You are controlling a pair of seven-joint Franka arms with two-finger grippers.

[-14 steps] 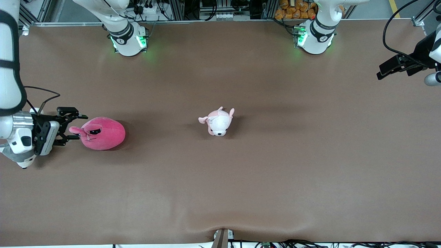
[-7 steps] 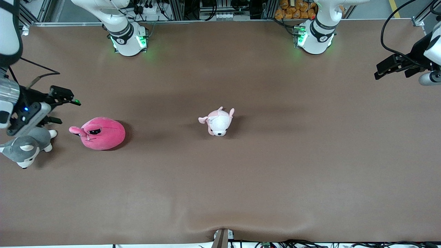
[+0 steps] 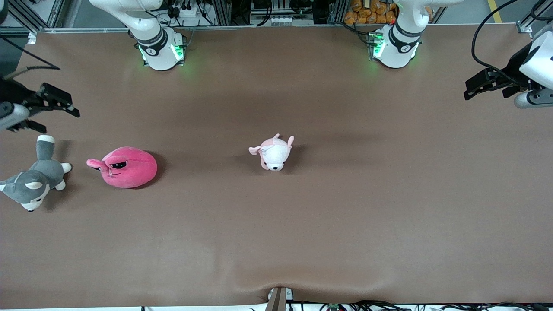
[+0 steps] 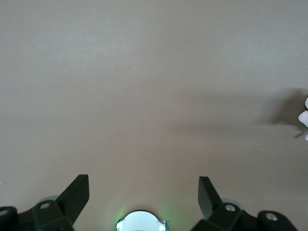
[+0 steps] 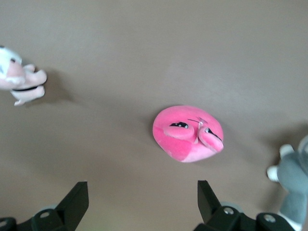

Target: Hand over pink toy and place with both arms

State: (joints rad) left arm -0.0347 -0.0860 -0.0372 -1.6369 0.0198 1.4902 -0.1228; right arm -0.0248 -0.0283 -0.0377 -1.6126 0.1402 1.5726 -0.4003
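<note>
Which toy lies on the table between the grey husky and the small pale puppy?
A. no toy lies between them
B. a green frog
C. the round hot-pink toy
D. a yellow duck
C: in the front view the pink toy lies on the brown table between the grey husky, at the right arm's end, and the pale puppy near the middle.

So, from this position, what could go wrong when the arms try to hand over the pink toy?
1. The pink toy lies beside the grey husky plush; the open right gripper, if it descends there, might catch the wrong one.
2. The toy is round and soft, so the fingers may slip off it.
3. The open left gripper waits over the table's other end, so the handover needs a long carry, possibly over the pale puppy plush.
</note>
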